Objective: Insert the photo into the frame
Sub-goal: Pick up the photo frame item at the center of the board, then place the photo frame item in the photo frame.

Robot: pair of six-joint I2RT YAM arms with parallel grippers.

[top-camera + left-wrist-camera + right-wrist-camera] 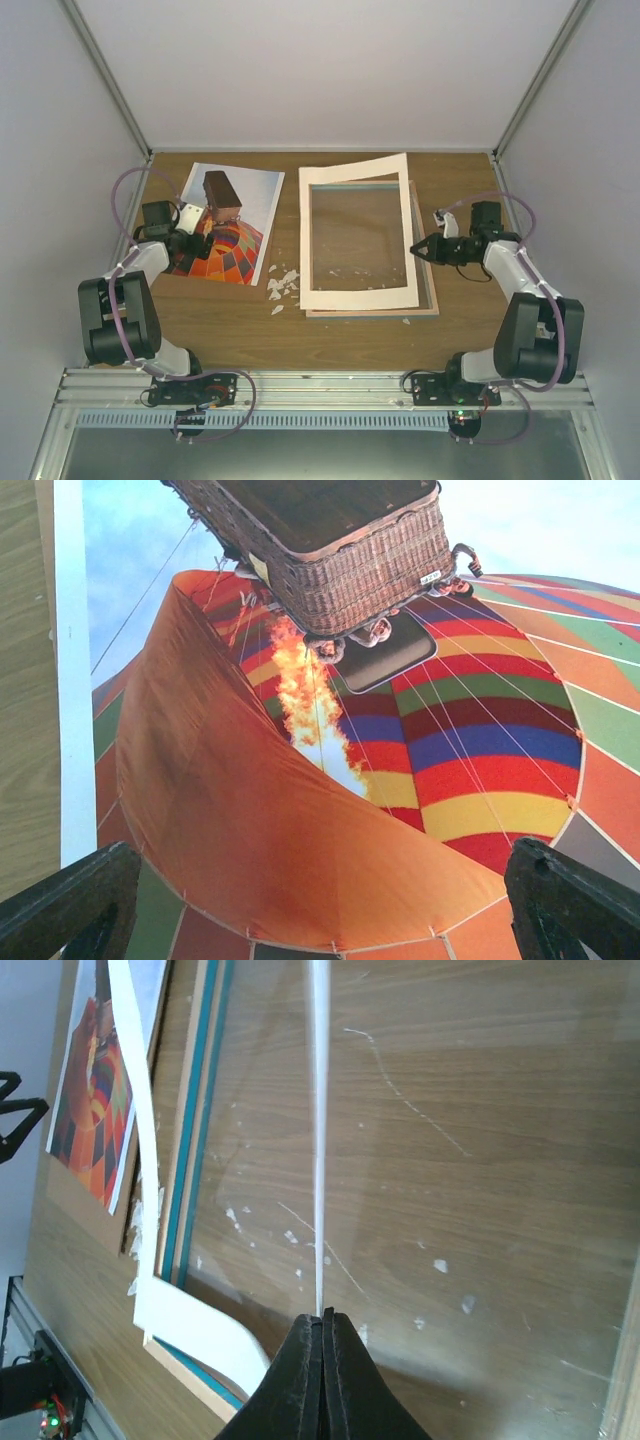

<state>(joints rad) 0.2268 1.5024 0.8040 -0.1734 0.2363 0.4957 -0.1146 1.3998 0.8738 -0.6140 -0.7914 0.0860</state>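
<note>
The mat (355,170) lies over the frame (370,312), hiding all but its near and right rails and a teal sliver along the far side. Left of the frame, the left gripper (197,245) covers the photo's (250,200) near corner. White flecks (281,285) just left of the frame are too small to identify.

White-and-black left arm (118,310) and right arm (535,335), lilac cables (122,190), black left end effector (205,245), black right end effector (418,248).

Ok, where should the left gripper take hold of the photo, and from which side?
The photo lies flat, so probably pinch its white left border, coming from the left: bare table beside that edge gives the open left gripper room.
</note>
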